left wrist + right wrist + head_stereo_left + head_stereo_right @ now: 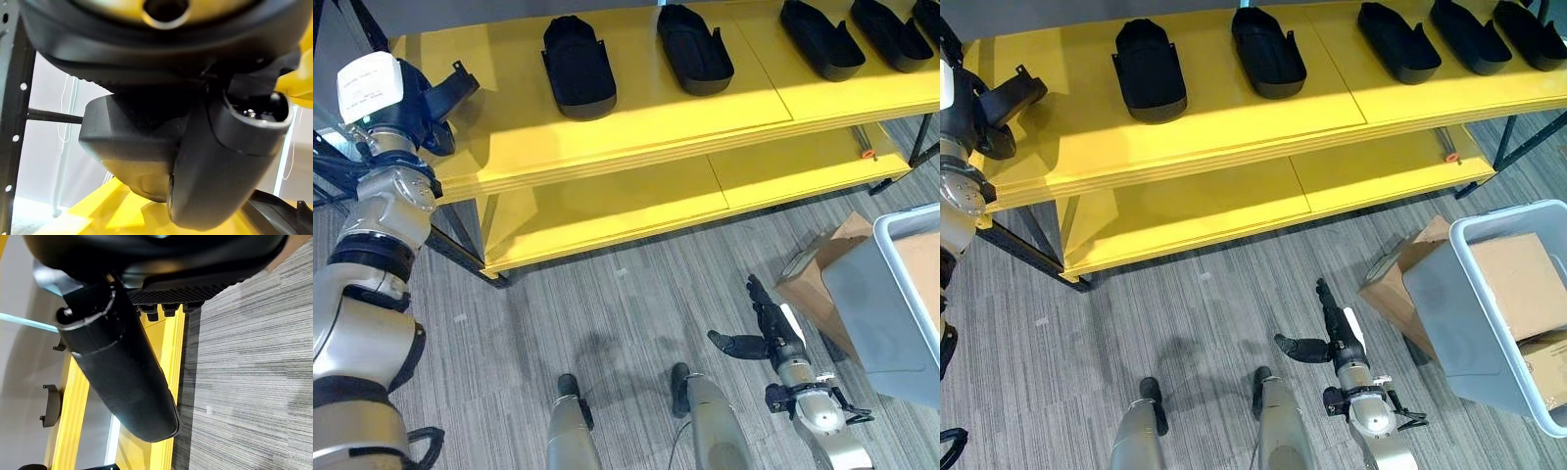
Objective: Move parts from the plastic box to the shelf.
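My left hand (pixel 423 103) is up at the left end of the yellow two-tier shelf (pixel 646 132), fingers wrapped round a black moulded plastic part (pixel 132 156) whose upturned tab juts out over the top board; I carry it high so it can go down flat on the bare stretch of board, left of the row. Other black tub-shaped parts (pixel 578 67) already lie there in a line along the top board, each with open space around it, so I judge this one belongs at the left end of that line, apart from its neighbour. My right hand (pixel 770 331) hangs low over the grey floor, fingers straight and relaxed, thumb out, holding nothing; it sits near the grey plastic box (pixel 1482 323), probably so it is ready for the next pick. Brown cardboard (pixel 1523 284) shows inside that box.
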